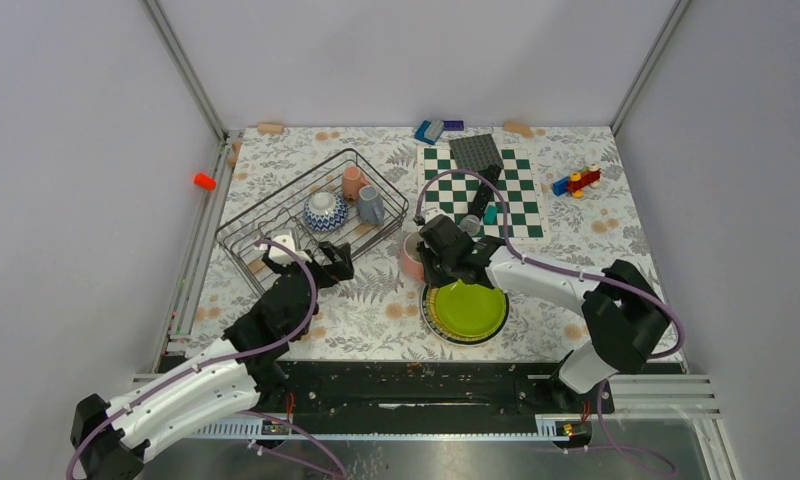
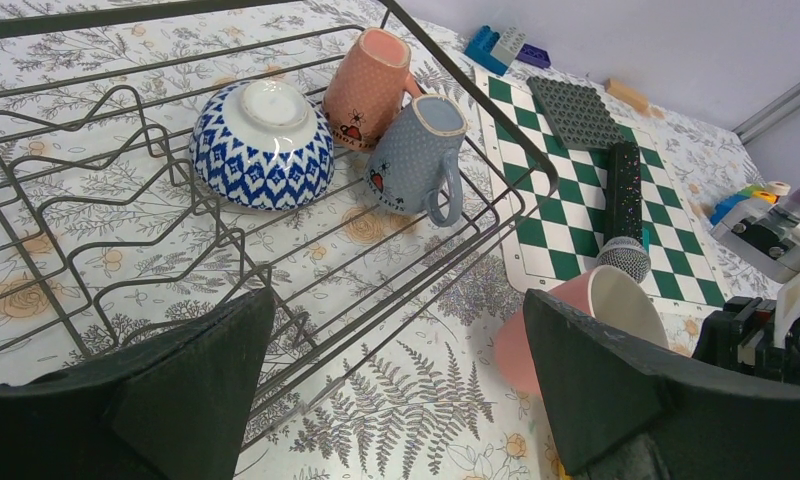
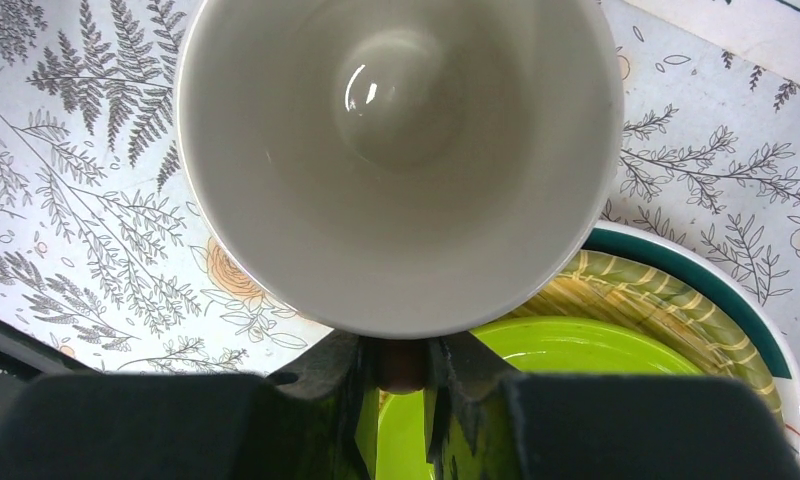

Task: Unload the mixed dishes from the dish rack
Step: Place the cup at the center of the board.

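Right gripper (image 3: 404,372) clamped on the held mug (image 3: 396,150); left gripper (image 2: 396,310) spread wide at the rack (image 1: 266,218).

Nearest me, the plates (image 1: 464,312) sit stacked on the floral table (image 1: 366,310), glossy lime-green on top of ribbed yellow, with a white, green-rimmed one beneath. Just left of them, my right jaws pinch the held mug's handle. It is pink outside and glazed white inside, tipped over and low; I can't tell if it touches down. For what's left in the rack, my left arm is nearer. Straight ahead inside the wire lies the bowl (image 2: 263,150), upside down, blue-patterned, foot ring up. Right of it, the speckled grey mug (image 2: 414,160) leans mouth away and handle toward my fingers, so I'd go for that first. The pink mug (image 2: 366,85) leans behind it.
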Controlling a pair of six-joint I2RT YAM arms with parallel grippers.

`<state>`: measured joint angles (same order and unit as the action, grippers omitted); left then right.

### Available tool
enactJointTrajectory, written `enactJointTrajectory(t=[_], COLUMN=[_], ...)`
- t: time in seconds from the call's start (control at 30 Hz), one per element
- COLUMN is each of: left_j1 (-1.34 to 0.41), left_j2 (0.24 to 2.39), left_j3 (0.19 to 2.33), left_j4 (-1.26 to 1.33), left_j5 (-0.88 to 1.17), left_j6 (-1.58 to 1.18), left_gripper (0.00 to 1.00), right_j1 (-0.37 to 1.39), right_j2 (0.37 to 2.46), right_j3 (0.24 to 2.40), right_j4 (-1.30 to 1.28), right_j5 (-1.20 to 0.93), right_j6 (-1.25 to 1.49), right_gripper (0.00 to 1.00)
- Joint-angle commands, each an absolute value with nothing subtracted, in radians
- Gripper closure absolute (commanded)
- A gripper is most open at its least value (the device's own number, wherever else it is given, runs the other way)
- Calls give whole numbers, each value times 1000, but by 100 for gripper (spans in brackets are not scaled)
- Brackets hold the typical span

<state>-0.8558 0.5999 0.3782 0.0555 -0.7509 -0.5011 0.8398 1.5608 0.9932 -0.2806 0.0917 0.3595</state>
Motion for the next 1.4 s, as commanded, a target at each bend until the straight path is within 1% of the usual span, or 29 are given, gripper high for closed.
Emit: enactJointTrajectory(t=[0.0,0.17,0.27,0.33,0.4,0.47,0.6,0.67,0.77,0.87,0.97,1.03,1.07,1.1,1.2,1.3,1.37], left_j1=[-855,-856,-855,-855,-855,-855,-855,-856,-855,-855,-855,-853,-851,-846,-803,-730,-701], left_j2=[613,625,631,637,647,656,667,672,686,708,736,759,773,789,858,956,1032], left_j3=[432,441,443,446,452,459,463,465,467,482,506,528,546,564,631,717,779], left_j4=[61,46,46,41,35,26,26,36,52,54,53,54,52,48,28,-8,-41], left_j5=[-782,-785,-790,-794,-792,-792,-792,-789,-777,-772,-770,-781,-785,-779,-702,-587,-546], left_j6=[-514,-524,-530,-541,-543,-547,-556,-561,-557,-554,-555,-552,-550,-548,-543,-546,-533], left_gripper=[1,1,1,1,1,1,1,1,1,1,1,1,1,1,1,1,1], right_j1=[854,854,854,854,854,854,856,857,857,857,857,857,857,857,857,857,857], right_j2=[1563,1578,1589,1596,1602,1604,1610,1605,1587,1546,1487,1436,1407,1376,1264,1130,1038], right_j3=[1057,1058,1061,1068,1072,1074,1078,1070,1057,1036,1001,973,956,938,848,727,643], right_j4=[-238,-233,-225,-222,-214,-211,-207,-201,-188,-165,-129,-107,-98,-89,-46,82,145], right_j5=[135,137,132,122,105,94,28,9,4,2,-23,-7,29,59,166,272,345], right_j6=[339,337,334,334,334,338,319,316,316,309,304,298,298,298,314,337,352], right_gripper=[93,88,87,81,79,74,60,58,52,44,32,16,6,1,1,0,0])
